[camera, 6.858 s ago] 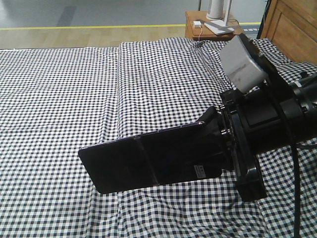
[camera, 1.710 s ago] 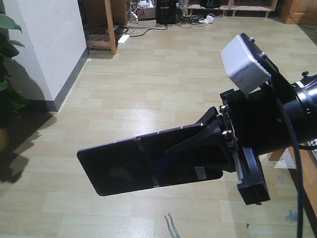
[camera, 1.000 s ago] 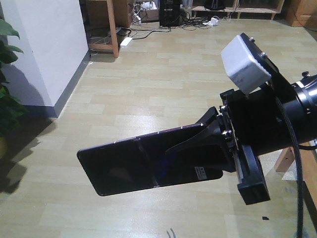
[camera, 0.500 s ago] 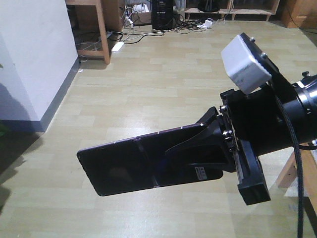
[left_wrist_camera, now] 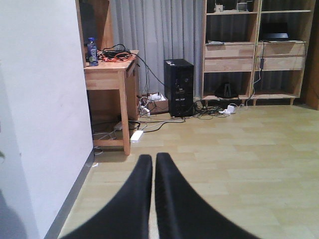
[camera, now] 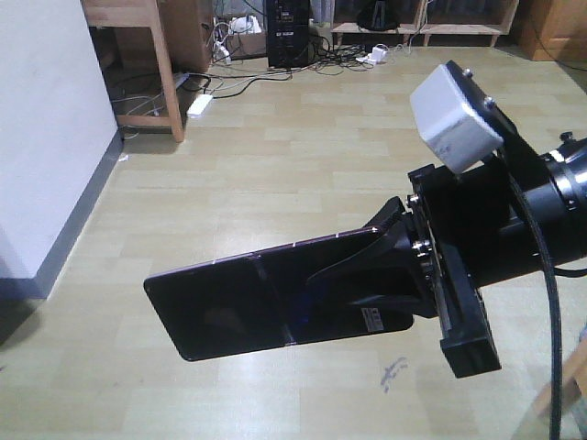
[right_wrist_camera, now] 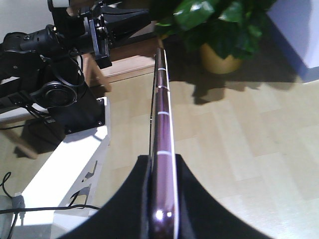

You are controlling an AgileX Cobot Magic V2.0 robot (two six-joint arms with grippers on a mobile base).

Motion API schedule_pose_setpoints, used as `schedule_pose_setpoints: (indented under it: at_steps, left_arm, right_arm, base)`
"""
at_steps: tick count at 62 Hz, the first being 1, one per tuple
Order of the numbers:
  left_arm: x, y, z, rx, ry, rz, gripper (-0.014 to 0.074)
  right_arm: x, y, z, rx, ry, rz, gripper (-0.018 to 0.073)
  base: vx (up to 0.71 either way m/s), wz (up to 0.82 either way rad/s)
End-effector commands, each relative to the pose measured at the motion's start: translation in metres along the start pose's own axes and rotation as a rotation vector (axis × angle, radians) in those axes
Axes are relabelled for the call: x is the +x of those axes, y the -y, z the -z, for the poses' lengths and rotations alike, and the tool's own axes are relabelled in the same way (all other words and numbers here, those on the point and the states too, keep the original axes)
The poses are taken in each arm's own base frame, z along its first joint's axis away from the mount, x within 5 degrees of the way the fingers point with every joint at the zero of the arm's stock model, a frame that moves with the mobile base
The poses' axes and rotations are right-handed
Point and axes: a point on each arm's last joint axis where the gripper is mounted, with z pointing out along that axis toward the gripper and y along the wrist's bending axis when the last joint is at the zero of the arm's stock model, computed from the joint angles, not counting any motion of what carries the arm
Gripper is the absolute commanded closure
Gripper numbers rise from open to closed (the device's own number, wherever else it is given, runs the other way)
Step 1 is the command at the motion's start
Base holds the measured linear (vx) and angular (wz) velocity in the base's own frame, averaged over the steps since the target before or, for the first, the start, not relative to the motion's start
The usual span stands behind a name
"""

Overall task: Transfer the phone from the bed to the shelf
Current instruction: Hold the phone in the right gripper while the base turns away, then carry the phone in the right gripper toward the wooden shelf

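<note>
Soft, fairly bright indoor light. In the front view the floor [camera: 275,183] carries a pale sheen mid-frame, with shadow at lower left. The phone [camera: 266,307] reflects faintly; its rim glints in the right wrist view, where the plant [right_wrist_camera: 214,20] throws a hard shadow. The fingers [left_wrist_camera: 134,199] at the bottom of both wrist views are blurred.

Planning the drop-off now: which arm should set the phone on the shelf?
Right. The right claw is shut on the phone, holding it out over the floor. The left claw is shut and empty, so using it would need a handover. The shelf stands across the room, ahead.
</note>
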Motion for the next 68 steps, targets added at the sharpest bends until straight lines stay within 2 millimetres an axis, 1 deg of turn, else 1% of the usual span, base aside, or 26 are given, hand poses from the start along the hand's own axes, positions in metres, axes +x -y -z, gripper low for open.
schedule_pose_setpoints:
  at_steps: [1,24,68]
  left_arm:
    - [-0.0151,-0.0004,0.0019,-0.002,0.101,0.019,0.0595]
    - [-0.0151,-0.0004,0.0019,-0.002,0.101,0.019,0.0595]
    - [-0.0151,-0.0004,0.0019,-0.002,0.101,0.019,0.0595]
  right_arm:
    - [-0.0124,-0.0146,0.0089,-0.06,0.073,0.016,0.0561]
    - [-0.0124,-0.0146,0.0089,-0.059,0.073,0.015,0.0561]
    - [-0.0124,-0.0147,0.0089,-0.061,0.073,0.016,0.0561]
  base:
    - [0.53,-0.01]
    - [0.49,-0.03]
    - [0.39,-0.03]
